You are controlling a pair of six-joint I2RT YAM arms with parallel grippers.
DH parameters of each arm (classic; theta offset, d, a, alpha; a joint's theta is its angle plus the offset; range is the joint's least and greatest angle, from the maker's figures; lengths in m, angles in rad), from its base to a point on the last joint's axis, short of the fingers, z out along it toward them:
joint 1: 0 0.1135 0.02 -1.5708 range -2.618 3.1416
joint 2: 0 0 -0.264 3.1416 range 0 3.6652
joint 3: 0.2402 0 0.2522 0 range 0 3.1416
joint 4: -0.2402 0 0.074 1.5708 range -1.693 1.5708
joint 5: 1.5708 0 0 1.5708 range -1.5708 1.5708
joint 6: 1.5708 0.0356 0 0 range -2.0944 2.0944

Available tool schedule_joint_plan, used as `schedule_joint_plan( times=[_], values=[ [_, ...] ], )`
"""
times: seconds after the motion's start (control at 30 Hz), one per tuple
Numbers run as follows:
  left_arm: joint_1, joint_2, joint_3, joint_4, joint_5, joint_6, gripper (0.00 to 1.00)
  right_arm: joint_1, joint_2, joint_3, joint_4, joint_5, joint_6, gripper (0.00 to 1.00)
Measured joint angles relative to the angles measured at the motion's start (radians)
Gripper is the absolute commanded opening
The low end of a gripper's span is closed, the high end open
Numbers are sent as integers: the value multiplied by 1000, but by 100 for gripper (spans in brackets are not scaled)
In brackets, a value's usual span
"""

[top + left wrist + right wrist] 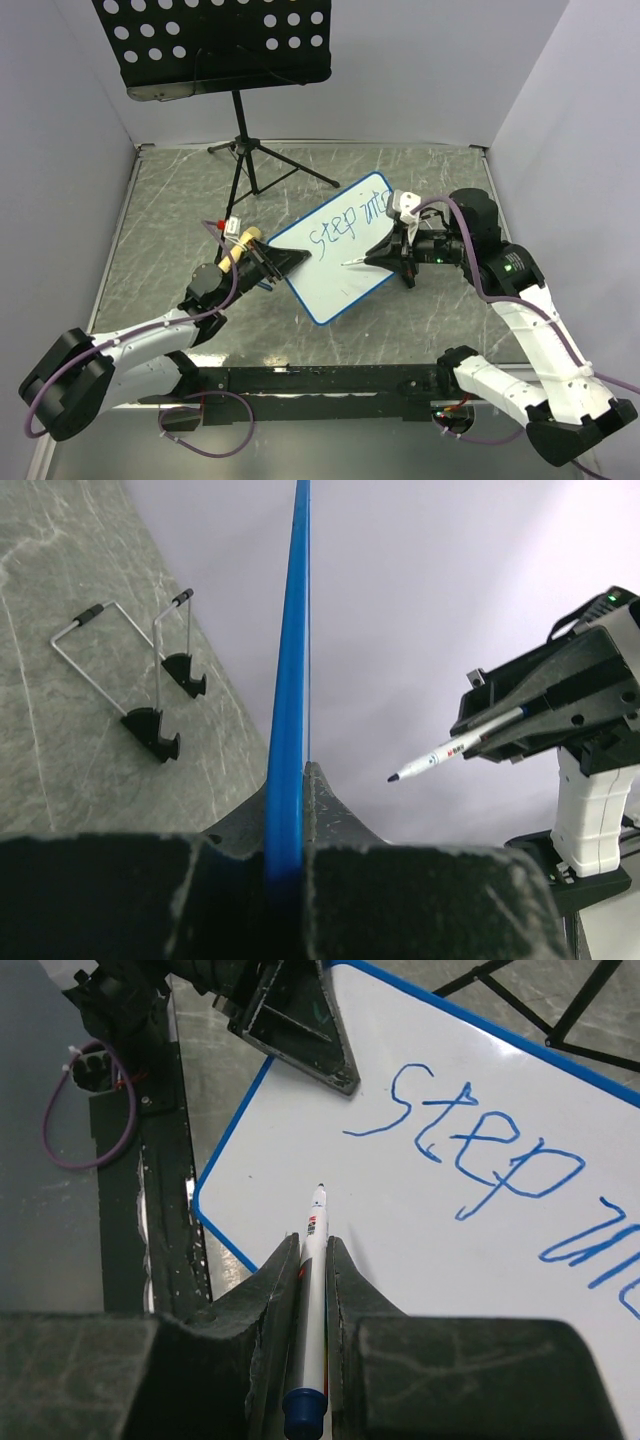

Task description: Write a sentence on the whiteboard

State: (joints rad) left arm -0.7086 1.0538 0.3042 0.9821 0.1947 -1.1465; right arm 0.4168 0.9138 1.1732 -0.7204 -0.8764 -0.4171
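Note:
The whiteboard (345, 285), white with a thin blue frame, is held tilted over the middle of the table. My left gripper (285, 262) is shut on its left edge, and the blue frame (290, 680) runs edge-on between the left gripper's (300, 772) fingers. The sentence (350, 222) reads "step into" in blue along the upper part of the board (430, 1250), and these words (480, 1150) also fill the right wrist view. My right gripper (388, 255) is shut on a white marker (313, 1280). The marker's tip (392, 777) points at the board face below the words, a little off it.
A black perforated music stand (225, 45) on a tripod (250, 165) stands at the back. Two wire brackets with black feet (150, 695) lie on the grey marbled table. A black rail (320, 380) and purple cables (215, 425) run along the near edge.

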Motion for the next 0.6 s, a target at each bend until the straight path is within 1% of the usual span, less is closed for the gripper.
schedule_joint_plan(
  times=[0.17, 0.27, 0.6],
  values=[
    [-8, 15, 26, -1, -27, 1, 1, 71, 11, 25, -4, 54, -12, 0],
    [-11, 23, 40, 0, -37, 1, 1, 90, 15, 25, -6, 75, -16, 0],
    [-19, 24, 44, -2, -46, 2, 1, 96, 19, 25, -6, 135, -14, 0]
  ],
)
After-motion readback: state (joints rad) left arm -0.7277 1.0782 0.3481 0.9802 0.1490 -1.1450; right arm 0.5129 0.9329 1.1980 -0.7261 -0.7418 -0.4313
